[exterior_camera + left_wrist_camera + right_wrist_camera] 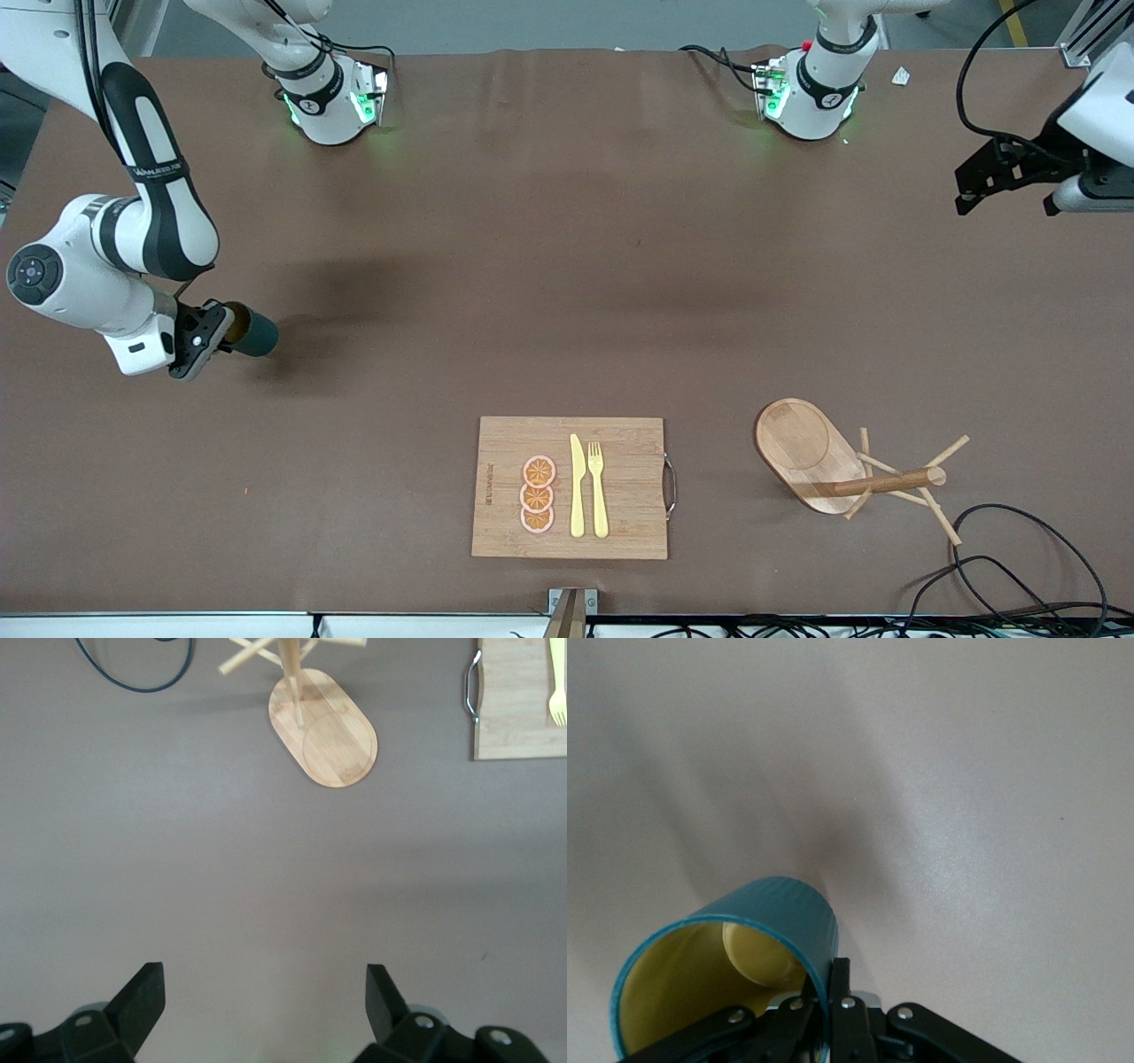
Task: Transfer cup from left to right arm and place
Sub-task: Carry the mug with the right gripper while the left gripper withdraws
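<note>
The dark teal cup [255,330] is upright in my right gripper [221,330], low over the table at the right arm's end. In the right wrist view the cup [784,912] shows its yellow inside, and the two fingers [843,988] are shut on its rim wall, one inside and one outside. The handle is hidden. My left gripper [1005,197] is up over the left arm's end of the table. In the left wrist view it [264,985] is open and empty above bare table.
A wooden cutting board [620,443] with three orange slices [538,494], a yellow knife [577,486] and a fork [598,487] lies near the front camera. A wooden mug tree [815,456] stands toward the left arm's end, with black cables [1019,567] by it.
</note>
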Motion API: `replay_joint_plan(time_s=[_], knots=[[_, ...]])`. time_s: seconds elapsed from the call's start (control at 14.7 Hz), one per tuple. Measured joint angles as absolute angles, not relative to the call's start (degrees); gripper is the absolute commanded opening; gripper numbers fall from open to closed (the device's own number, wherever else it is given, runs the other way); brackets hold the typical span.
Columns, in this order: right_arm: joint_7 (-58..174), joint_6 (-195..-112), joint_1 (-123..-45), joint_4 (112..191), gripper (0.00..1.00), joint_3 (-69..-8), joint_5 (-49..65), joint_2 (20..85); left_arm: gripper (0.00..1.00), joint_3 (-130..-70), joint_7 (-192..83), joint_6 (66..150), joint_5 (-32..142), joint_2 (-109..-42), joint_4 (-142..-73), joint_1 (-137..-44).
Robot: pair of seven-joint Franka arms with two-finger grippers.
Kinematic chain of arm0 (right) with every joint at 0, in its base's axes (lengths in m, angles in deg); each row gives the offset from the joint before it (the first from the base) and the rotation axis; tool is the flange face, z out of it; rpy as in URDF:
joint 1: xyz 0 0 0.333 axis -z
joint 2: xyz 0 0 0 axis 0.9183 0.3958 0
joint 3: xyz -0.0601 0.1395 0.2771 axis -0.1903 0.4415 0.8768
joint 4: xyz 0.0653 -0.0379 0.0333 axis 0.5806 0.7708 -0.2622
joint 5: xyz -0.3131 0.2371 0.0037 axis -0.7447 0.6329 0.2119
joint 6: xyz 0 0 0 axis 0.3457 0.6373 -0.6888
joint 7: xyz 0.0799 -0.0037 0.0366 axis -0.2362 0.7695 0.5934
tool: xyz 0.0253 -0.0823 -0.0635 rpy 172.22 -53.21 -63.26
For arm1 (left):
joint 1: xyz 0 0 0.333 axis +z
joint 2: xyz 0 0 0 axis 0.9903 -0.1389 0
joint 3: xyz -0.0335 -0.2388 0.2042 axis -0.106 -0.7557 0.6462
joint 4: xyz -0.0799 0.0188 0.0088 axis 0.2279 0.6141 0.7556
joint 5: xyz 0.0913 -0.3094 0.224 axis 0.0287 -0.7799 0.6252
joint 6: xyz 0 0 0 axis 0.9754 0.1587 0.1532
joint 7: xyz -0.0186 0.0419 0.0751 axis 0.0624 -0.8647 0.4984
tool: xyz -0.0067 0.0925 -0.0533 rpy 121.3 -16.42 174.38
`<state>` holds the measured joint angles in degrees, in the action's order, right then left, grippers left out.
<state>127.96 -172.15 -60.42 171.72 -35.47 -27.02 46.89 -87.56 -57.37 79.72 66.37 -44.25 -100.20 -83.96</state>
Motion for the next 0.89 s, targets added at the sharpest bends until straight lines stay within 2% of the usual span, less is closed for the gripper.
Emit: replay_joint_plan(time_s=[0.27,0.89], knots=[[129.8,-172.2,-60.4,171.7,0.02,-35.4,-27.0,46.9,1.0,-88.3,-57.0,81.5,66.4,-42.5,-103.0,-84.5],[132.8,-174.0,-60.4,172.3,0.03,-34.9,-27.1,47.2,1.0,-87.7,-57.1,81.6,66.4,-43.5,-102.3,-83.6]])
